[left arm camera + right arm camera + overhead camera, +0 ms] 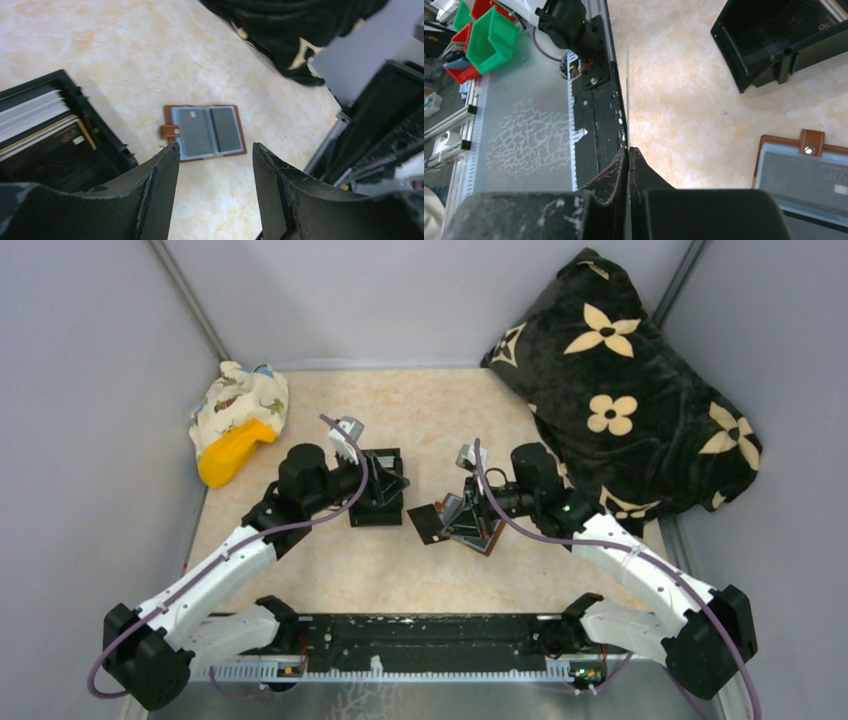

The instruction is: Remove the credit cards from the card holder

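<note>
The card holder lies open on the table, blue-grey inside, with dark cards in its pockets and a brown tab on one edge. It also shows in the right wrist view and in the top view, partly under my right gripper. My right gripper is shut on a thin card, seen edge-on. In the top view this gripper holds the dark card flat, just left of the holder. My left gripper is open and empty, over the black box, short of the holder.
The black box holds a stack of pale cards; it also shows in the right wrist view. A black floral blanket fills the back right. A patterned cloth with a yellow object lies back left. The black base rail runs along the near edge.
</note>
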`<move>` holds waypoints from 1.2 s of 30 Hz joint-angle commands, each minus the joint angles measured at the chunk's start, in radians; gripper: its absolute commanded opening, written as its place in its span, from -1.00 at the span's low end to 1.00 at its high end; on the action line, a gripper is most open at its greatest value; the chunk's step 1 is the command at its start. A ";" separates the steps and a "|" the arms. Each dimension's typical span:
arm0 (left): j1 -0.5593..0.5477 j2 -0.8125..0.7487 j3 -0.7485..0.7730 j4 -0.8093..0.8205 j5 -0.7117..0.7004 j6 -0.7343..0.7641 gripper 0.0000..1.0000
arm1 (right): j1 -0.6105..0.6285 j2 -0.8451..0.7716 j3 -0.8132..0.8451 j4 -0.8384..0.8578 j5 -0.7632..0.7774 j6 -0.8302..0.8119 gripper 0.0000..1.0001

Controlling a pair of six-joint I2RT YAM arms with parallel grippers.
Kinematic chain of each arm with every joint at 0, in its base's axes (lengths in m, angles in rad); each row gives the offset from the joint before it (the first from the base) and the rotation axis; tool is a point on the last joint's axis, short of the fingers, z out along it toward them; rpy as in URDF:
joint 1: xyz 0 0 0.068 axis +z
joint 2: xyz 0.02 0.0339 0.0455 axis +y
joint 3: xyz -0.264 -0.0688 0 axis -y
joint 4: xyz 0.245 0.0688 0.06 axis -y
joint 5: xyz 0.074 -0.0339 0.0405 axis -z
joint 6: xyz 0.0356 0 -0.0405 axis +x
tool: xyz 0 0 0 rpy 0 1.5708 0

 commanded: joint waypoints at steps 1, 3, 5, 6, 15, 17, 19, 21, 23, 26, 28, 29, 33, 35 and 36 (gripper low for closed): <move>-0.001 -0.031 -0.040 0.141 0.245 0.043 0.23 | 0.012 -0.024 0.003 0.017 -0.064 -0.030 -1.00; -0.002 -0.052 -0.060 0.164 0.256 0.045 0.17 | 0.012 0.002 0.032 -0.029 -0.067 -0.063 -1.00; -0.002 -0.072 -0.079 0.186 0.260 0.049 0.05 | 0.015 0.044 0.078 -0.086 -0.075 -0.101 -1.00; -0.002 -0.081 -0.086 0.194 0.260 0.050 -0.02 | 0.017 0.062 0.100 -0.106 -0.074 -0.115 -1.00; -0.004 -0.082 -0.079 0.197 0.399 0.037 -0.08 | 0.025 0.094 0.148 -0.114 -0.085 -0.119 -1.00; -0.004 -0.084 -0.081 0.197 0.439 0.037 -0.06 | 0.026 0.089 0.148 -0.116 -0.084 -0.117 -1.00; -0.005 -0.096 -0.099 0.231 0.469 0.044 -0.07 | 0.025 0.081 0.149 -0.114 -0.086 -0.118 -1.00; -0.006 -0.103 -0.112 0.262 0.504 0.046 -0.07 | 0.025 0.077 0.152 -0.112 -0.083 -0.117 -1.00; -0.007 -0.098 -0.109 0.275 0.553 0.045 -0.07 | 0.025 0.079 0.158 -0.114 -0.083 -0.119 -1.00; -0.012 -0.082 -0.101 0.272 0.592 0.048 -0.06 | 0.025 0.080 0.162 -0.113 -0.084 -0.121 -1.00; -0.020 -0.069 -0.097 0.262 0.596 0.054 -0.06 | 0.025 0.074 0.165 -0.111 -0.083 -0.120 -1.00; -0.026 -0.062 -0.097 0.259 0.599 0.057 -0.07 | 0.025 0.071 0.166 -0.111 -0.082 -0.120 -1.00; -0.047 -0.038 -0.089 0.237 0.595 0.073 -0.16 | 0.025 0.063 0.173 -0.114 -0.075 -0.123 -1.00; -0.056 -0.029 -0.080 0.208 0.566 0.085 -0.13 | 0.025 0.058 0.176 -0.116 -0.077 -0.123 -1.00; -0.059 -0.030 -0.078 0.195 0.545 0.090 -0.11 | 0.026 0.054 0.177 -0.116 -0.078 -0.123 -1.00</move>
